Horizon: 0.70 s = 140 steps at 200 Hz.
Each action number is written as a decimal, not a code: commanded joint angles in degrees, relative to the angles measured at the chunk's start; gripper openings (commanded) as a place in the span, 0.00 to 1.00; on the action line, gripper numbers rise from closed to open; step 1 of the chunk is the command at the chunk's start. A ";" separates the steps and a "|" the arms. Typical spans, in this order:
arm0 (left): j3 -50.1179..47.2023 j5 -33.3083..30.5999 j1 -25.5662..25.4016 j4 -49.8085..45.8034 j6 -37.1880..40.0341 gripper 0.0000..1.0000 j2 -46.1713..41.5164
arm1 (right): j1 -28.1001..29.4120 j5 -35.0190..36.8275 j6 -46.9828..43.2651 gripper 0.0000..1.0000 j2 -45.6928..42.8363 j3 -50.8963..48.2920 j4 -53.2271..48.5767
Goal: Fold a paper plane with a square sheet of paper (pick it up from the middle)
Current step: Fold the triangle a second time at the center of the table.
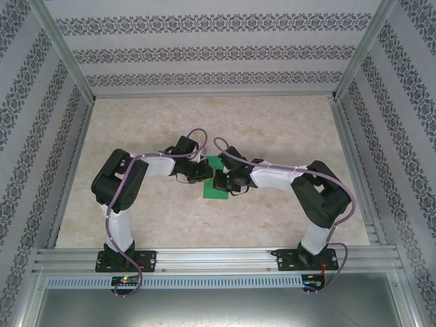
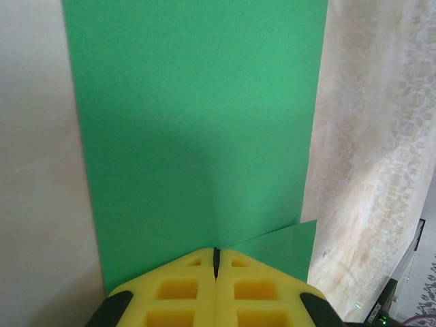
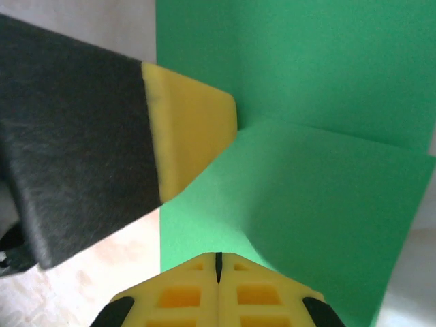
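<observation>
Both pincers clenched, fingers pressed together: left gripper [image 2: 216,255] tip at the paper's [image 2: 197,122] edge, right gripper [image 3: 218,259] tip on the paper beside a folded-over flap. Can't tell if either pinches the paper. The paper lies on the table [image 1: 272,122], mid-surface.

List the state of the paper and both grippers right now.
square sheet of paper, mostly flat, one flap lifted along a crease beside the grippers
left gripper, shut, tips at the paper's edge where the crease starts
right gripper, shut, tips over the paper next to the raised flap
</observation>
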 commanded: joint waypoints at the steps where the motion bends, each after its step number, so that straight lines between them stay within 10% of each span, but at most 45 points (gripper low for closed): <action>1: -3.16 -7.04 0.73 -9.29 -0.22 0.02 3.81 | -0.52 -0.49 -0.96 0.00 2.18 1.07 -0.34; 140: -2.98 -8.79 1.06 -10.27 0.07 0.00 4.78 | -2.84 -1.96 0.03 0.00 -5.81 -17.22 -0.54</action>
